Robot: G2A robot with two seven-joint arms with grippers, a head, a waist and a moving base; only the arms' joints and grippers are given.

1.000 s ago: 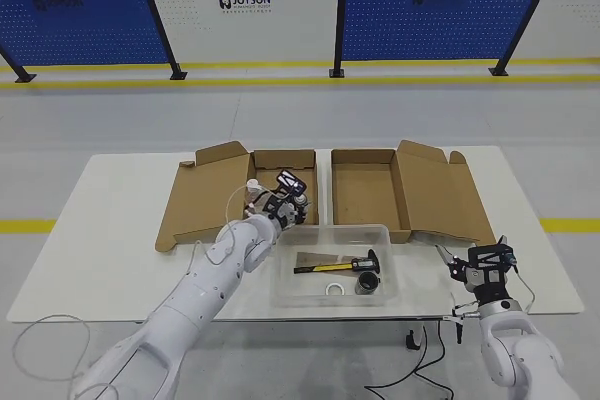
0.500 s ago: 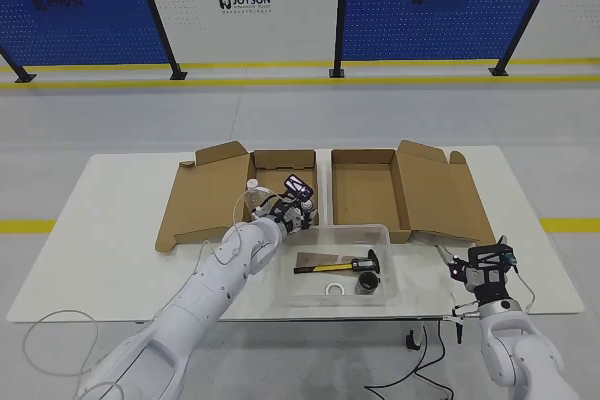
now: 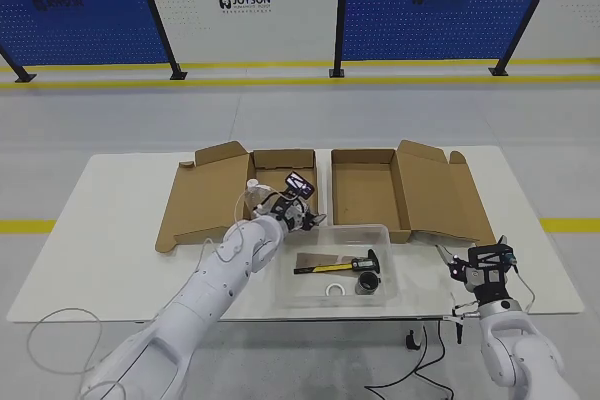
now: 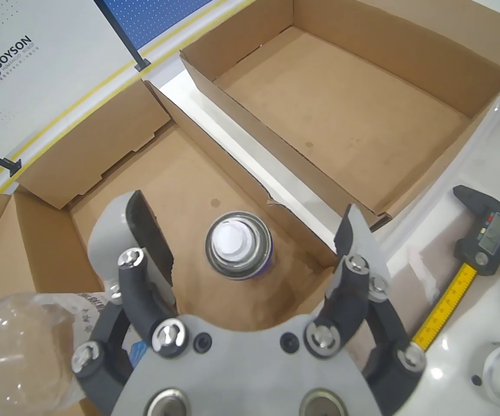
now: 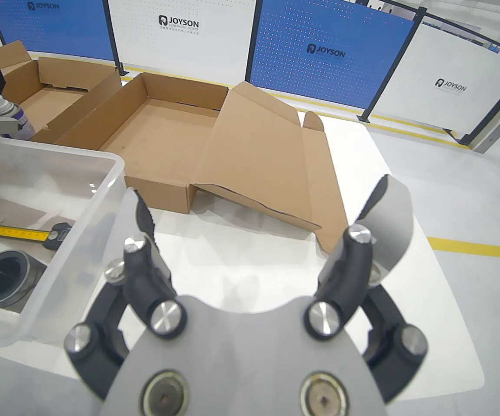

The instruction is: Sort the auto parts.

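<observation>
The left gripper (image 4: 245,215), jaws spread, hangs over the silver-topped spray can (image 4: 239,245) upright in the left brown cardboard box (image 4: 180,162), at the corner nearest the clear plastic bin. That part looks sorted. The right gripper (image 5: 261,196), jaws spread, hangs at the white table's (image 3: 110,250) near right corner.

White glossy arms (image 3: 216,290); left pincer (image 4: 243,209), right pincer (image 5: 259,191): silver plates, black links, bright screws

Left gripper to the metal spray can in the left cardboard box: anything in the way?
Nothing visible. The open left gripper hangs above the upright metal spray can in the left brown cardboard box, its fingers on either side. A clear plastic-wrapped item lies beside one finger, off the path.
</observation>
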